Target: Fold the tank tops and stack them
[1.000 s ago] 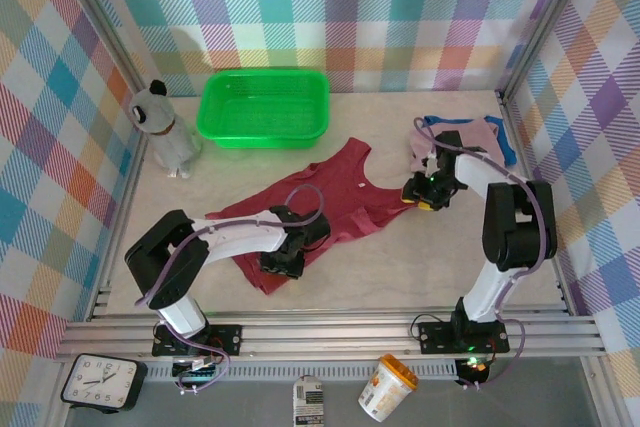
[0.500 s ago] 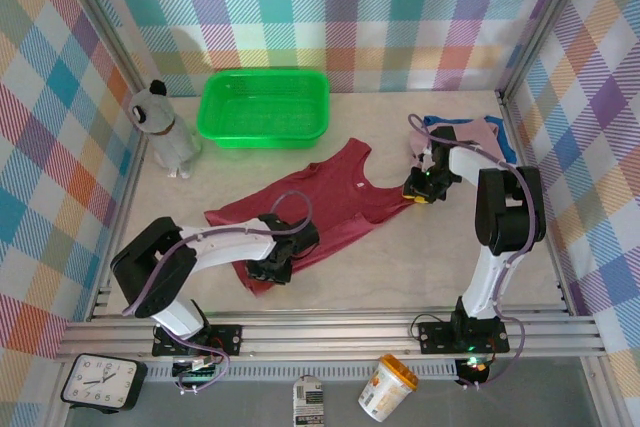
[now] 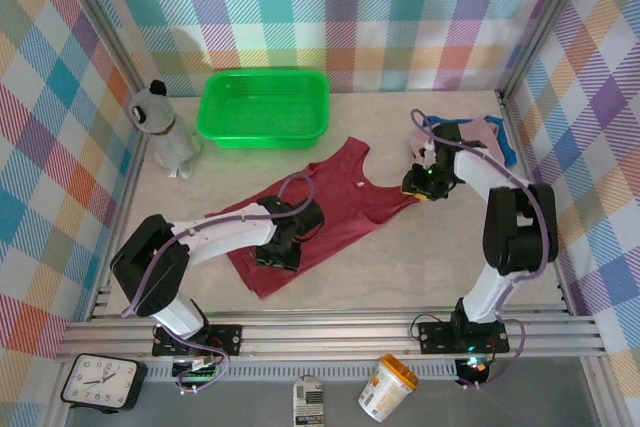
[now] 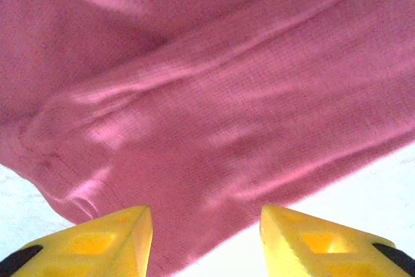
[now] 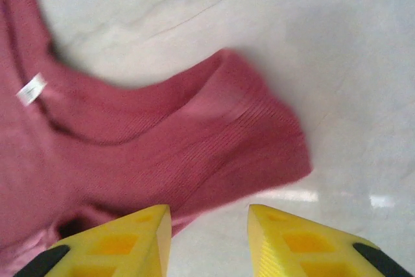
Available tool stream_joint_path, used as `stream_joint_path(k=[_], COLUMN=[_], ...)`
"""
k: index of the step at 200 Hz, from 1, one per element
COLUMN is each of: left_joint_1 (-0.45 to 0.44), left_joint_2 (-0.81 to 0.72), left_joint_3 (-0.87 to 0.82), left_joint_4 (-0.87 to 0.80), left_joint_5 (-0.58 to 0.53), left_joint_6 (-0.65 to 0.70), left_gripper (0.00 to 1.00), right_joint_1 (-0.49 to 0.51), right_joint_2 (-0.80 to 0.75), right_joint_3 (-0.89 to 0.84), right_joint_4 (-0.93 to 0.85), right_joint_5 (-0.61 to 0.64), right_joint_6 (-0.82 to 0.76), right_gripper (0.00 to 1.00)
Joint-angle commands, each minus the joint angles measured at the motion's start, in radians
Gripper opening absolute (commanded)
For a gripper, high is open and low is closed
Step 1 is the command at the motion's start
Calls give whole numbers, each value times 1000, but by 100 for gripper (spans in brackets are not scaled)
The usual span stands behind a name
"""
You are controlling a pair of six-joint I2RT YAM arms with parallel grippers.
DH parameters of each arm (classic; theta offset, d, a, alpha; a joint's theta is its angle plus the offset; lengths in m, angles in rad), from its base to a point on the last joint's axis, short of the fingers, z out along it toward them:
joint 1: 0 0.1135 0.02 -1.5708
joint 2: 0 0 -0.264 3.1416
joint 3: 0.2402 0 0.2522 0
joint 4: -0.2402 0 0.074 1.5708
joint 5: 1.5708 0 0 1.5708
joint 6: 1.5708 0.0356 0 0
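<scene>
The dark red tank top [image 3: 335, 209] lies spread out slantwise across the middle of the table, straps toward the back. My left gripper [image 3: 278, 253] hovers low over its front hem; in the left wrist view the yellow fingers [image 4: 97, 241] stand apart over the red cloth [image 4: 214, 95], holding nothing. My right gripper [image 3: 419, 185] is at the top's right strap, and its wrist view has the open gripper [image 5: 209, 238] just short of the strap end [image 5: 253, 141], which lies flat on the table. A mauve-pink top [image 3: 478, 133] and a blue one [image 3: 507, 151] are stacked at the back right.
A green plastic basket [image 3: 265, 107] stands at the back centre. A grey and white dog figure [image 3: 168, 133] stands at the back left. Checked walls and metal rails close in the table on three sides.
My left gripper rose a little over the hem. The right gripper shifted slightly toward the back.
</scene>
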Motion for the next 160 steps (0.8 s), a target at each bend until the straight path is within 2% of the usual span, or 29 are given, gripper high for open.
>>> stream_joint_path(k=[1, 25, 61, 78, 119, 160], left_joint_1=[49, 84, 53, 39, 6, -58], left_joint_2=[48, 104, 149, 171, 170, 161], left_joint_3=[7, 3, -16, -30, -23, 2], left_joint_4=[13, 83, 135, 143, 170, 198], left_joint_5=[-39, -58, 35, 55, 130, 216], left_joint_6=[61, 78, 65, 51, 23, -35], left_gripper=[47, 47, 47, 48, 48, 49], right_joint_1=[82, 246, 402, 423, 424, 413], right_joint_2=[-68, -80, 13, 59, 119, 65], right_joint_3=[-59, -100, -96, -95, -122, -223], right_joint_4=[4, 120, 245, 279, 215, 150], right_joint_5=[-100, -137, -133, -147, -29, 8], right_joint_6=[64, 156, 210, 229, 181, 180], right_gripper=[38, 39, 39, 39, 38, 38])
